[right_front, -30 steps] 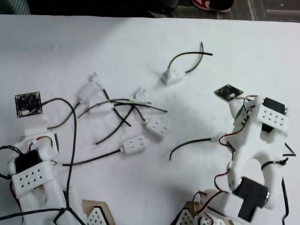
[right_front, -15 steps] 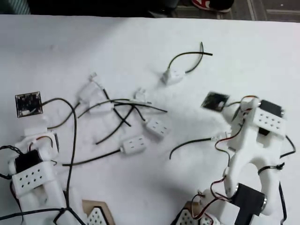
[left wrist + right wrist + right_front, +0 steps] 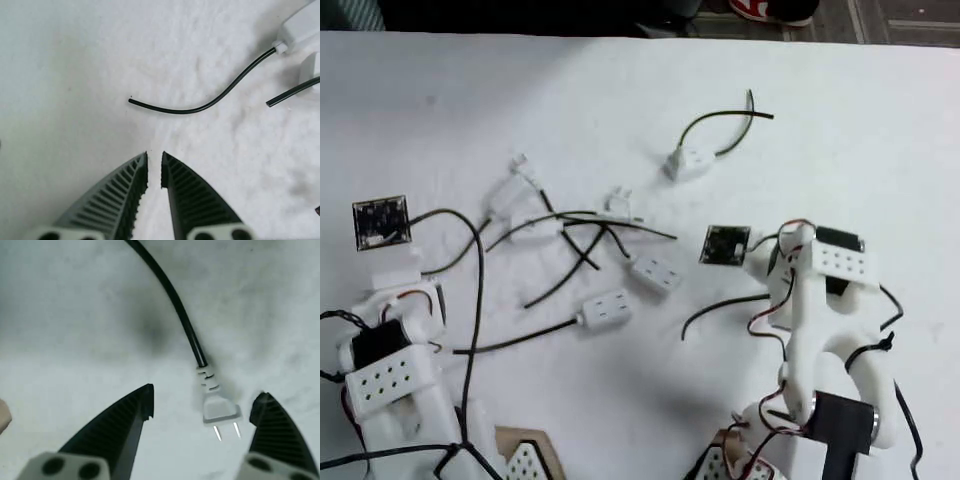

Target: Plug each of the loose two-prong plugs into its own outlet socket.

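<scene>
Far edge: rim of the white table (image 3: 620, 38) along the top of the high view, a wide stretch of cloth lying before it.
Mid-table: outlet sockets (image 3: 605, 308) and black cords (image 3: 520, 338) bunched together, just left of the right arm.
Right gripper (image 3: 206, 392): spread wide over the cloth, gripping nothing.
Two-prong plug (image 3: 218, 410): flat on the cloth between the spread jaws, nearer one finger, prongs toward the wrist, black lead (image 3: 170, 295) trailing away.
Left gripper (image 3: 154, 164): at the near-left corner, all but closed, nothing held; loose cord end (image 3: 132, 101) ahead, apart.
</scene>
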`<state>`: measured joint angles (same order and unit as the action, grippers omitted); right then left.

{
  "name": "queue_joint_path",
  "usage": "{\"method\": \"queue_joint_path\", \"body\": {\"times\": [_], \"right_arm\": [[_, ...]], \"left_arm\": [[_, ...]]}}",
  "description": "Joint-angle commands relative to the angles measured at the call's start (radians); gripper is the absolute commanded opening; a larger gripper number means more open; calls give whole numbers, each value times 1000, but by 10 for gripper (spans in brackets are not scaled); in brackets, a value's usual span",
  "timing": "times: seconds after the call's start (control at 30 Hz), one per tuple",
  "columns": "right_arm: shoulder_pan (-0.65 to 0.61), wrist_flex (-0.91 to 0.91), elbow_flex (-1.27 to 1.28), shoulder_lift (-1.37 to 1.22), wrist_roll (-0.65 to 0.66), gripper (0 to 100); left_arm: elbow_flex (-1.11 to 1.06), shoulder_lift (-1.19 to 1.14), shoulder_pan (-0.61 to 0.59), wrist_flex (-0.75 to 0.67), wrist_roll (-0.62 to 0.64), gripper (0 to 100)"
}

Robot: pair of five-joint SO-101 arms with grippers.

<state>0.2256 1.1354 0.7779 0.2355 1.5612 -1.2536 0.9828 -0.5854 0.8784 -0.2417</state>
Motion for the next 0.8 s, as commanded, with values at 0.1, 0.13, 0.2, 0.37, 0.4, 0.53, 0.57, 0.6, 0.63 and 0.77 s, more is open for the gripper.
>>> {"method": "queue_joint_path", "body": {"times": [0.1, 0.13, 0.2, 0.37, 0.4, 0.53, 0.57, 0.6, 0.63, 0.77], "right_arm": [[-7, -79, 35, -2, 9, 308], [-7, -79, 34, -25, 9, 303], [-7, -82, 26, -74, 8, 258], [-12, -148, 25, -160, 2, 20], [-7, -151, 25, -162, -2, 14], [-7, -122, 25, -107, -163, 18], [-12, -99, 25, -85, -222, 19], [-12, -73, 25, -59, -290, 19], [-13, -51, 25, -36, -358, 18], [7, -22, 25, 35, -574, 18]], "left_arm": [[9, 13, 8, -14, -8, 72], [9, 13, 8, -14, -8, 72], [9, 13, 8, -14, -8, 72], [9, 13, 8, -14, -8, 72], [9, 13, 8, -14, -8, 72], [9, 12, 8, -14, -8, 72], [9, 12, 8, -14, -8, 72], [9, 12, 8, -14, -8, 72], [9, 12, 8, -14, -8, 72], [9, 12, 8, -14, -8, 72]]}}
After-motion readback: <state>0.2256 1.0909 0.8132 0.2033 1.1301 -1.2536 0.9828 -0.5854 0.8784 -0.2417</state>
